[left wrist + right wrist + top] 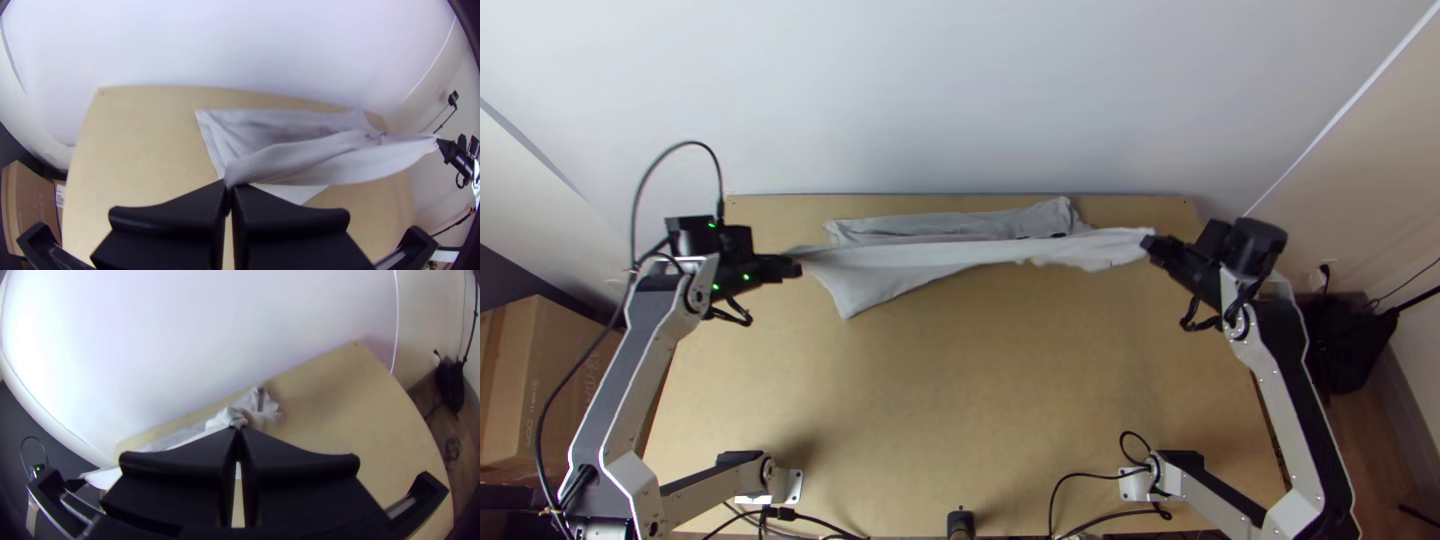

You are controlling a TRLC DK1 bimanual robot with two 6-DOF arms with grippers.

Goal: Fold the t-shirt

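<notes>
Above the far part of the wooden table (960, 400), holding the white t-shirt (950, 252) pulled long and narrow between left gripper (797, 268) and right gripper (1148, 242). At both ends, pinched closed, with just a bit of fabric caught at the very tips. Behind the raised band, more cloth lying along the far side; near the left end, drooping in a loose pointed flap. Too overlapped to count layers.

Likely light, limp and soft, with nothing to break but quick to crease or slide out of so shallow a bite. Best to keep hold near the ends and pull gently and evenly, or else regrip deeper at the corners. Little room beyond, with the table's far edge and the wall (980, 100) close behind. Better to draw toward the arms' bases, over the broad tabletop, and lower flat there, minding both side edges.
</notes>
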